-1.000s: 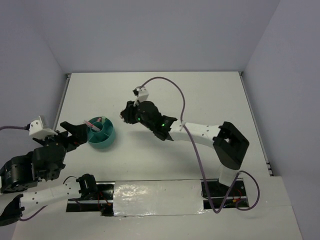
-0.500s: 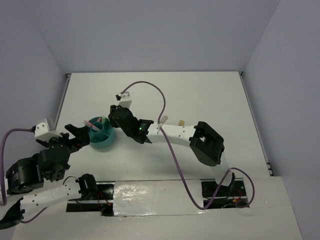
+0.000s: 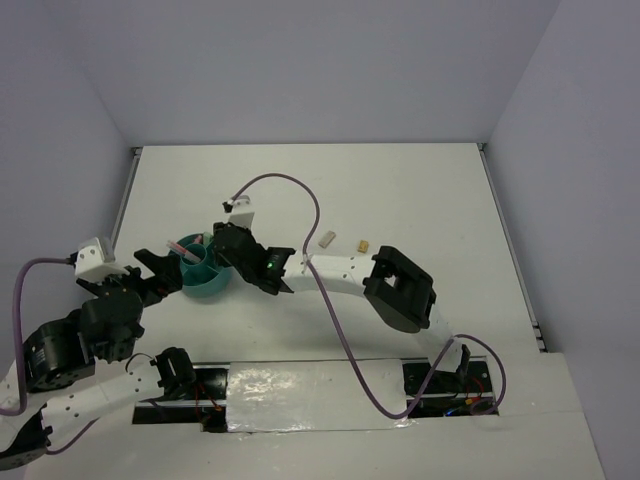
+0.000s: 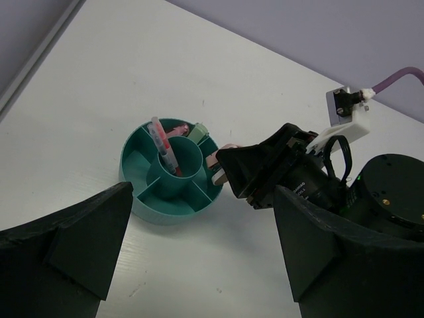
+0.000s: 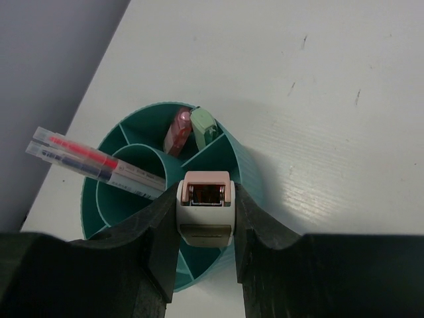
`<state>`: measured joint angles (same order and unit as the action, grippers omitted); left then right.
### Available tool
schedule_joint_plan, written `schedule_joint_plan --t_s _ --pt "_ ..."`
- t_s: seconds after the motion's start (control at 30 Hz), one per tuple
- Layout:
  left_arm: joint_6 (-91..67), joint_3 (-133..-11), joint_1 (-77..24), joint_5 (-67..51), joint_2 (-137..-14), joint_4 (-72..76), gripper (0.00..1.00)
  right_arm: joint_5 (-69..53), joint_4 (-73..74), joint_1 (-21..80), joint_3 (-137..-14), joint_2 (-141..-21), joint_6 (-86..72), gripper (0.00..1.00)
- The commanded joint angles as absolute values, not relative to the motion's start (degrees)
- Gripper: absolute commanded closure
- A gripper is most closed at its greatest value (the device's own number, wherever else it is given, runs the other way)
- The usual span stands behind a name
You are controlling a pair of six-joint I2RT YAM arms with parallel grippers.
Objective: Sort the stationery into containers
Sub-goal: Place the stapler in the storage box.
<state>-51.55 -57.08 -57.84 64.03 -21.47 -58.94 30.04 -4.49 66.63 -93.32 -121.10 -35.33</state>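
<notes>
Swung over since a second ago, the right gripper (image 5: pixel 206 228) hangs above the teal organizer (image 5: pixel 246 173) rim grasping the pink-white clip (image 5: pixel 206 192), while the left gripper (image 4: pixel 202 199) gapes released just beside that organizer.

The right pincer (image 5: pixel 205 222) has carried the pink-white clip (image 5: pixel 206 199) leftward over the teal organizer (image 5: pixel 248 173).
</notes>
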Motion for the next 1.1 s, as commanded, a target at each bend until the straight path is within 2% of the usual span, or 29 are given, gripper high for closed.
schedule_joint_plan --t_s 0.0,0.07,0.13,0.17,0.2,0.37,0.63,0.8,0.9,1.07 --pt "-49.1 -56.8 -57.4 62.9 -20.8 -55.8 0.01 31.7 -5.0 67.2 -96.6 -121.4 -35.9 0.96" --pt "-48.4 -56.6 -57.2 62.7 -20.8 -55.4 0.01 31.4 -5.4 67.2 -96.7 -121.5 -35.6 0.92" --pt "-47.6 -56.4 -56.9 61.9 -20.8 -54.6 0.01 31.2 -5.2 67.2 -97.0 -121.6 -35.3 0.82" --pt "-47.5 -56.3 -56.8 61.8 -20.9 -54.5 0.01 30.8 -5.4 67.2 -97.1 -121.6 -34.9 0.76" --pt "-47.5 -56.4 -56.6 61.8 -20.9 -54.4 0.01 30.8 -5.4 67.2 -97.2 -121.7 -34.6 0.64" --pt "-47.4 -56.4 -56.3 61.6 -21.0 -54.5 0.01 29.6 -6.3 67.2 -96.9 -121.4 -34.0 0.47" --pt "-46.8 -56.0 -56.2 61.3 -20.6 -53.7 0.01 29.6 -5.3 67.1 -96.9 -120.3 -33.7 0.38" --pt "-44.2 -55.7 -56.1 59.3 -23.2 -51.9 0.01 31.6 -11.7 65.7 -83.8 -107.6 -34.0 0.27" --pt "-41.8 -55.1 -55.9 56.8 -26.4 -49.8 0.01 32.9 -10.1 63.6 -76.0 -98.7 -35.1 0.25" --pt "-37.4 -52.1 -55.6 44.1 -34.0 -39.4 0.01 32.4 -3.3 56.9 -60.4 -83.7 -39.8 0.21"
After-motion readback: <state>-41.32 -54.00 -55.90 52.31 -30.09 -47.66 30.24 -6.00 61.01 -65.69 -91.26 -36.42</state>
